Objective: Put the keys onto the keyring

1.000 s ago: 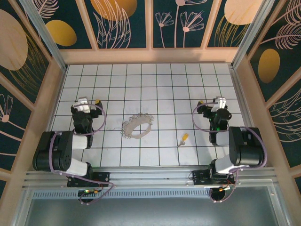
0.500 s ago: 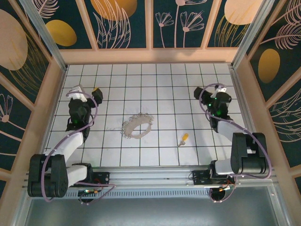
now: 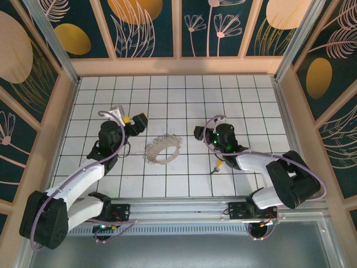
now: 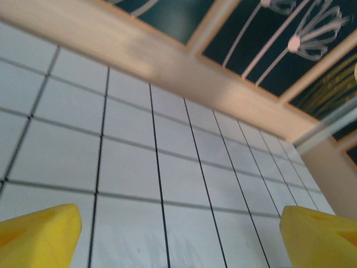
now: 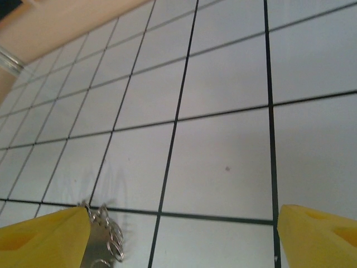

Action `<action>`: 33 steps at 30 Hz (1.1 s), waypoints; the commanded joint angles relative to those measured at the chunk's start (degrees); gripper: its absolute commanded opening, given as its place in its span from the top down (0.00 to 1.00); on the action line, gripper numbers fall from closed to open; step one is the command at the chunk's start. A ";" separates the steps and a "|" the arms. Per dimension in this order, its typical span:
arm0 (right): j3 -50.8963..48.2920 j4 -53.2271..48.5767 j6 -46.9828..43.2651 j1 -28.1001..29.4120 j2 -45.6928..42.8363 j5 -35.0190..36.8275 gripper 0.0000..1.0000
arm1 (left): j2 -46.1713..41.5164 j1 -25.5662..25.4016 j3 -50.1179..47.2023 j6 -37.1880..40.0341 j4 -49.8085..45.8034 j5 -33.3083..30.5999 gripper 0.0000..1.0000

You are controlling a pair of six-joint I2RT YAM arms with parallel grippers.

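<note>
The large thin silvery-grey keyring [image 3: 163, 149] with a beaded rim lies flat on the white tiled counter [image 3: 184, 97], between the two arms. The small key [image 3: 217, 165], silver blade and yellow-orange plastic head, lies apart from it to the right, just beside the right arm. The left end effector [image 4: 178, 240] and the right end effector [image 5: 178, 240] both stand wide open, with nothing between the yellow fingertips [image 5: 39, 234]

Bare white tiled floor [image 3: 184, 95] is left free at the back and far corners. The middle is taken by a large silvery beaded keyring [image 3: 163, 149]. A small yellow-headed silver key [image 3: 216, 166] is seen to its right. Back and sides are closed by pale wooden rails [image 3: 178, 66].
</note>
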 commanded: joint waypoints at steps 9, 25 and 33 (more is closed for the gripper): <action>-1.57 -5.80 0.00 1.87 -3.95 -1.73 0.11 | 6.81 -12.58 -6.40 -7.64 3.87 -0.04 0.08; -1.82 -2.27 2.60 2.07 -1.70 -11.03 0.25 | 19.17 -17.88 -7.38 -10.54 13.86 1.29 0.07; -1.21 -1.09 2.29 4.59 0.36 -14.13 0.30 | 23.54 -17.87 -6.11 -8.71 14.49 -0.41 0.06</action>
